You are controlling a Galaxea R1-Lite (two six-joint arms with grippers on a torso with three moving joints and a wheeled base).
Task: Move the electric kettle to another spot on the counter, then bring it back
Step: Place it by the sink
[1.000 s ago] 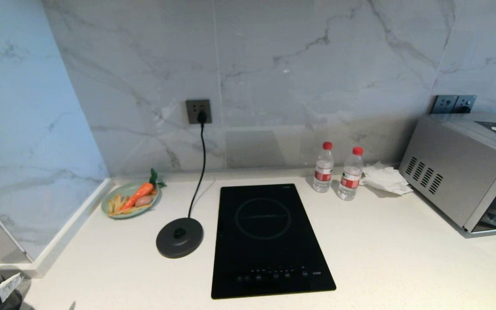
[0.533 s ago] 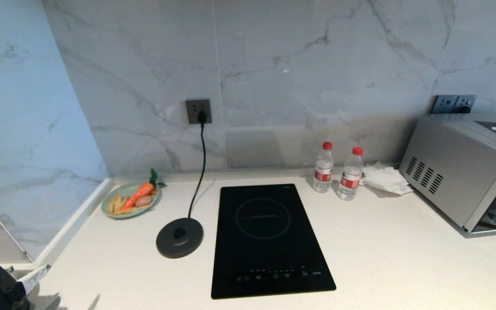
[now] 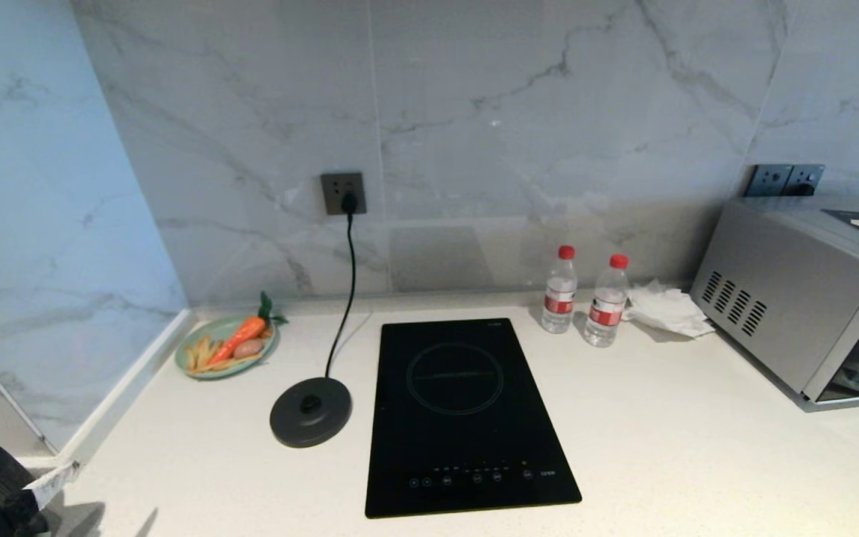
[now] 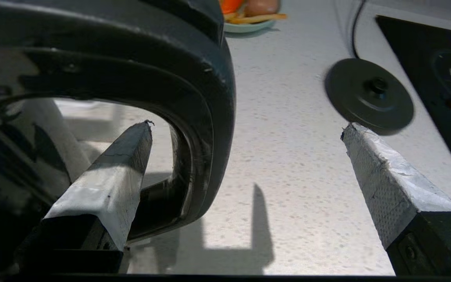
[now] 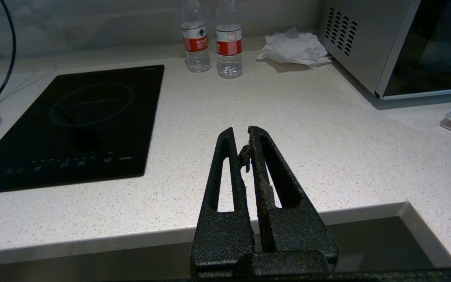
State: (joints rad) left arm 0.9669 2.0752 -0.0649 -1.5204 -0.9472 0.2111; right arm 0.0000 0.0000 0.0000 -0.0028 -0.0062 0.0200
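The electric kettle (image 4: 104,51) fills the left side of the left wrist view, glossy black, with its loop handle (image 4: 213,129) closest. My left gripper (image 4: 246,127) is open wide astride that handle. One taped finger (image 4: 121,172) reaches inside the loop and the other (image 4: 382,176) stands well clear outside; neither presses the handle. In the head view only a taped fingertip (image 3: 49,477) and a black mass show at the counter's (image 3: 661,418) near left corner. My right gripper (image 5: 242,133) is shut and empty, parked over the counter's front edge.
The round corded base disc (image 3: 311,412) lies bare beside the black hob (image 3: 459,410). A plate of toy vegetables (image 3: 227,347) sits at back left. Two water bottles (image 3: 560,291), crumpled tissue (image 3: 668,309) and a microwave (image 3: 810,291) stand at back right.
At the near left corner my left arm has shifted slightly forward and inward, and its taped fingertip now shows further onto the counter. The fingers stay open. Everything else is unmoved.
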